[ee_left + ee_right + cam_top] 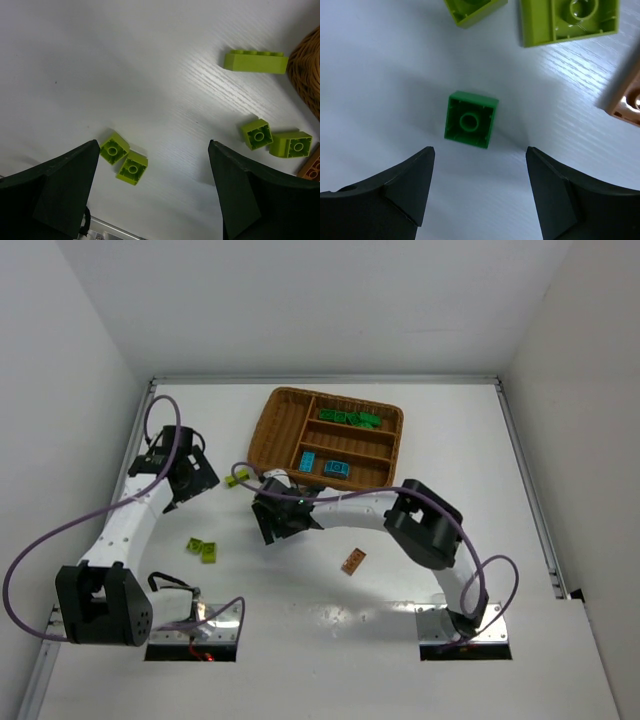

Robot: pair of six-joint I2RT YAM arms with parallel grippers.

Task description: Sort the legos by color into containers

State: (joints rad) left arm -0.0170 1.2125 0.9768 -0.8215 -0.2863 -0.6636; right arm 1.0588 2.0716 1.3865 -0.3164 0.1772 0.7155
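A dark green lego [471,120] lies upside down on the white table, just ahead of my open, empty right gripper [480,150]. In the top view that gripper [283,512] hangs below the wicker tray [268,430] and hides the green lego. My left gripper [153,145] is open and empty above bare table, at the left in the top view [185,478]. Two lime legos [123,157] lie by its left finger. A long lime lego [256,62] and two more lime legos [275,139] lie farther right. The tray holds green legos [350,418] and blue legos [322,465] in separate slots.
An orange-brown lego [353,561] lies alone on the table in front of the right arm. Another orange-brown piece [627,97] sits right of the green lego, beside two lime legos [570,20]. The tray's wicker wall [307,65] is at the left wrist view's right edge.
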